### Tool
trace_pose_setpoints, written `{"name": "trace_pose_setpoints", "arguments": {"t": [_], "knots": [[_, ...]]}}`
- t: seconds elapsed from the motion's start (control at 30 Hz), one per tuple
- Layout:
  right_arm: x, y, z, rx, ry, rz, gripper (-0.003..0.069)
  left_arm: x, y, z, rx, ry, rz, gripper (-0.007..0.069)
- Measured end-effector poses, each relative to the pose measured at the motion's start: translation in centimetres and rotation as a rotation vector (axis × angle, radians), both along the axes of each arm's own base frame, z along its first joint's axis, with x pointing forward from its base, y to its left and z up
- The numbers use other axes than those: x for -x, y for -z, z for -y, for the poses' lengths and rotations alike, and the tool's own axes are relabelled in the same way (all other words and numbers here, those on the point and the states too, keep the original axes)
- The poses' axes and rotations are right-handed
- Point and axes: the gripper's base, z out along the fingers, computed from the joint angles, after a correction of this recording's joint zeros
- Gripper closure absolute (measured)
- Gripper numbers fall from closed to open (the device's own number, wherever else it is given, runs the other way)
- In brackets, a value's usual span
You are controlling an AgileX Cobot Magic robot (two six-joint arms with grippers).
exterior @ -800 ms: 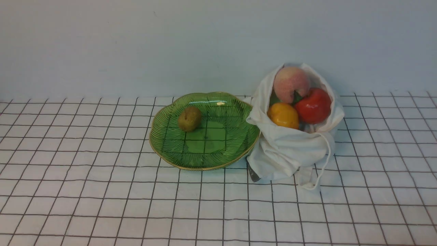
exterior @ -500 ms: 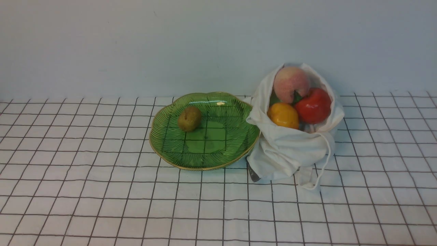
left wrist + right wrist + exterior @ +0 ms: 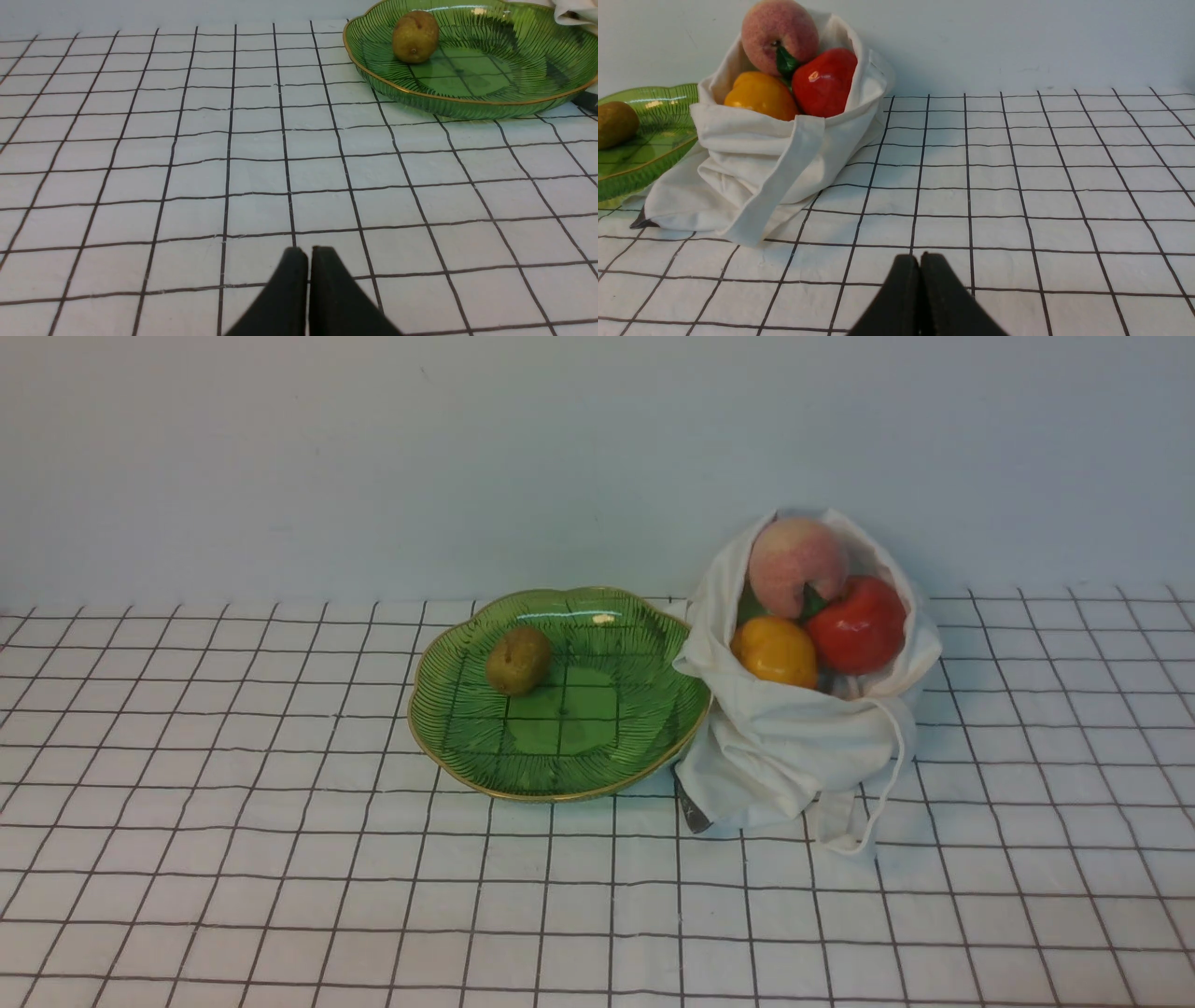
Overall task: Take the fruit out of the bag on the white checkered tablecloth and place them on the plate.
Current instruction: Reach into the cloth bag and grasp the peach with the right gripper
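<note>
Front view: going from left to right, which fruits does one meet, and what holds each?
Olive-brown round fruit on the glossy green ribbed plate → yellow-orange round fruit in the white cloth bag → glossy red apple in the same bag. The fuzzy pink peach sits above both, so it is left out.

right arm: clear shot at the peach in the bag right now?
Probably yes. The peach sits topmost in the open bag, uncovered, and only bare tablecloth lies between the bag and the shut right gripper.
</note>
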Motion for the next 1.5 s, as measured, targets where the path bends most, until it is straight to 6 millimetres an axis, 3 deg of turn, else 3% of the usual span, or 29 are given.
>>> {"name": "trace_pose_setpoints", "arguments": {"t": [0.83,0.97,1.2,1.33,1.5], "knots": [[0.0,0.0,0.0,-0.003,0.0,0.0,0.0673,0.0,0.0,0.0,0.0,0.0,0.0,0.0632],[0.0,-0.1,-0.3,-0.215,0.011,0.017,0.0673,0.0,0.0,0.0,0.0,0.0,0.0,0.0632],[0.0,-0.4,-1.2,-0.896,0.033,-0.025,0.0673,0.0,0.0,0.0,0.0,0.0,0.0,0.0632],[0.0,-0.6,-1.3,-1.02,0.033,-0.022,0.0673,0.0,0.0,0.0,0.0,0.0,0.0,0.0632],[0.0,-0.7,-1.3,-1.028,0.031,-0.022,0.0673,0.0,0.0,0.0,0.0,0.0,0.0,0.0632]]}}
